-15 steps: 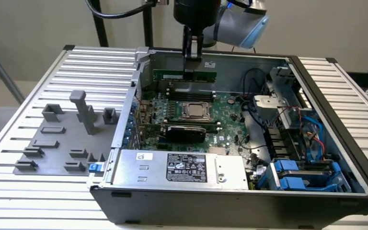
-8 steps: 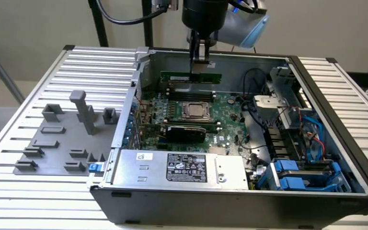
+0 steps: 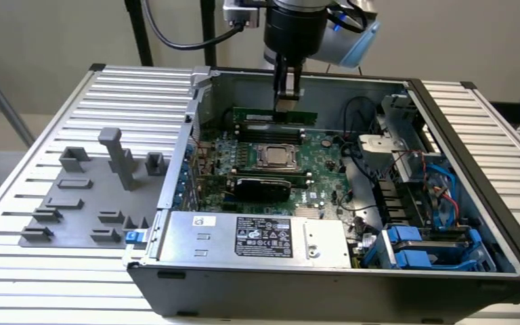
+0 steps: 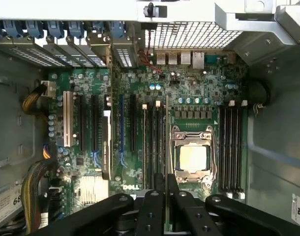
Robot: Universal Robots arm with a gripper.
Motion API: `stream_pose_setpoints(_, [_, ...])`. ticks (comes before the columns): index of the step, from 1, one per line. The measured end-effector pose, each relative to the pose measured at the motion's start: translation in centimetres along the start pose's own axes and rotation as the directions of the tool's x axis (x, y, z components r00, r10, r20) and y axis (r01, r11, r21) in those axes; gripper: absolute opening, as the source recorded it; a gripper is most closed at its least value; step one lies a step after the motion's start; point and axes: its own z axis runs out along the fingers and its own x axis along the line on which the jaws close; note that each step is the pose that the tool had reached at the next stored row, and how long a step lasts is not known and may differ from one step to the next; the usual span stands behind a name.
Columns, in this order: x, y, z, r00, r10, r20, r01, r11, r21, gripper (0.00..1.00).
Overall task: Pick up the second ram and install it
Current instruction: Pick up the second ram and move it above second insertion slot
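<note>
On the slatted surface (image 3: 25, 284), at the exterior view's left, lies a grey holder tray (image 3: 79, 227), then the open computer case (image 3: 242, 294) stands beside it, where the pincer (image 3: 286, 95) – nearly closed, clamped on the second ram (image 3: 273, 116) – holds that stick level above the motherboard (image 3: 328, 172), near the processor socket (image 3: 278, 157).

1. From my station I see a ribbed metal table (image 3: 52, 284) carrying everything, its slats running across the exterior view.
2. An open computer case (image 3: 332, 291) lies on the slats, open side up, toward the exterior view's right.
3. Just beside the case, on the exterior view's left, a grey fixture plate (image 3: 89, 203) with upright holders lies on the table.
4. A small blue piece (image 3: 133, 236) sits at the plate's corner nearest the case.
</note>
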Motion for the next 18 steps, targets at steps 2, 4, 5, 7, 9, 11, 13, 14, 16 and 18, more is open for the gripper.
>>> stream_pose_setpoints(2, [-0.2,-0.07,0.37,1.0,0.004,0.0001,-0.004,1.0,0.0001,0.14])
stream_pose_setpoints(4, [-0.4,-0.14,0.73,1.0,0.007,0.0002,-0.007,1.0,0.0002,0.14])
stream_pose_setpoints(5, [-0.4,-0.17,0.91,1.0,0.008,0.0003,-0.008,1.0,0.0002,0.14])
stream_pose_setpoints(7, [-0.6,-0.23,1.25,0.9999,0.011,0.0003,-0.011,0.9999,0.0003,0.14])
stream_pose_setpoints(9, [-0.8,-0.34,1.5,0.9999,0.014,0.0004,-0.014,0.9999,0.0004,0.14])
stream_pose_setpoints(11, [-0.9,-0.51,1.67,0.9999,0.015,0.0004,-0.015,0.9999,0.0004,0.14])
stream_pose_setpoints(13, [-1.0,-0.66,1.69,0.9999,0.015,0.0004,-0.015,0.9999,0.0,0.14])
stream_pose_setpoints(14, [-1.0,-0.66,1.69,0.9999,0.015,0.0004,-0.015,0.9999,-0.0003,0.14])
stream_pose_setpoints(16, [-1.0,-0.66,1.68,0.9999,0.015,0.0003,-0.015,0.9999,-0.0005,0.14])
stream_pose_setpoints(18, [-1.0,-0.66,1.69,0.9999,0.015,0.0003,-0.015,0.9999,-0.0005,0.14])
